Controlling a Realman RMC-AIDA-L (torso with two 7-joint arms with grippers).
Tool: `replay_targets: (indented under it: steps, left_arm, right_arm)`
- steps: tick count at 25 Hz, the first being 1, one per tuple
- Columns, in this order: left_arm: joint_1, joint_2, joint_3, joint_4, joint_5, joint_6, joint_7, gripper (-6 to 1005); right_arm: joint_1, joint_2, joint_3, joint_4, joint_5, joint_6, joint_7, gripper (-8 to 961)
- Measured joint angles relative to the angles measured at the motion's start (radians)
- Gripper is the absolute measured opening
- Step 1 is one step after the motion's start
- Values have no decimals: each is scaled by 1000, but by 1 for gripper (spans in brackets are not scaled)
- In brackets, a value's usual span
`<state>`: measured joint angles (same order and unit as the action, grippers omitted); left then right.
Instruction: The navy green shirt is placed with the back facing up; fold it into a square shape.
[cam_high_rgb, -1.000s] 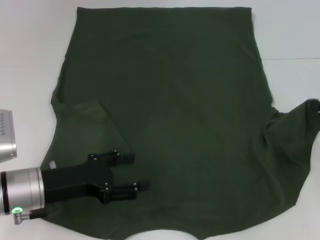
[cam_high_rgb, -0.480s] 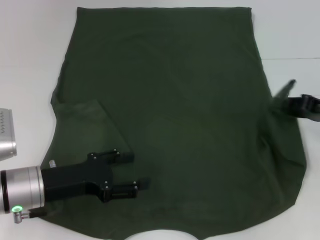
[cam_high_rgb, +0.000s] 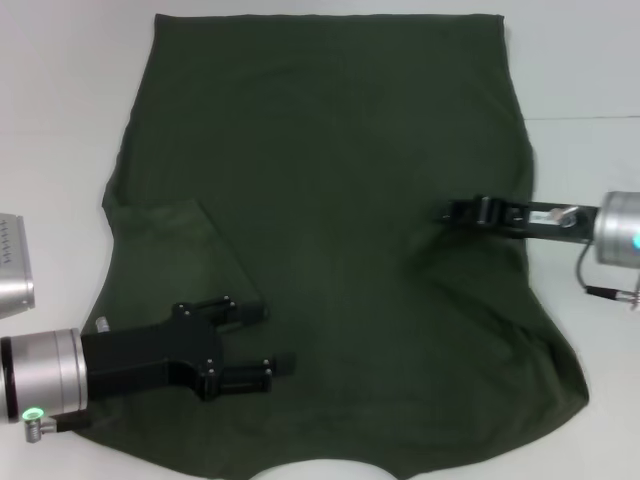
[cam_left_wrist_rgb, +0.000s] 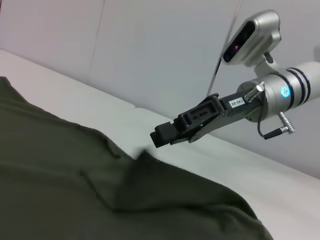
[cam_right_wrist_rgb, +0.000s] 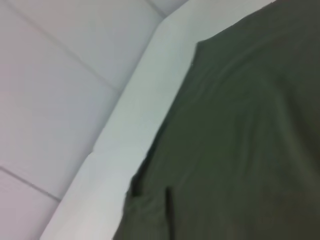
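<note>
I'm seeing a plain white table carrying everything. The navy green shirt is lying directly on it, spread mostly flat, plain side up, covering most of the surface; bare white is showing along both sides.

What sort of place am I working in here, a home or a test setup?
Likely a lab or test bench: a bare white table, plain pale wall panels behind it, and only the navy green shirt spread flat under the left tool and right tool.

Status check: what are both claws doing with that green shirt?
Left gripper open, low over shirt. Right gripper over shirt's right side, sleeve folded in. Nothing in the way.
</note>
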<state>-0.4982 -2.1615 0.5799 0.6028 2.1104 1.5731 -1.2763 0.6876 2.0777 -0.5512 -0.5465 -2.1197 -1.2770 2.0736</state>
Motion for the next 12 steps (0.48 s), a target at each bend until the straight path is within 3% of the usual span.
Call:
replay_targets:
  steps: [3, 6, 8, 12]
  left_arm:
    - [0, 0, 0, 0, 2, -9, 0, 859]
    - [0, 0, 0, 0, 3, -15, 0, 859]
    - [0, 0, 0, 0, 3, -21, 0, 858]
    - [0, 0, 0, 0, 1, -25, -1, 858]
  right_arm:
    - [17, 6, -16, 15, 14, -19, -11, 43]
    - [22, 2, -28, 17, 17, -24, 2, 287]
    - [13, -7, -27, 9, 17, -18, 16, 388]
    - [-20, -43, -24, 8, 14, -3, 40, 559]
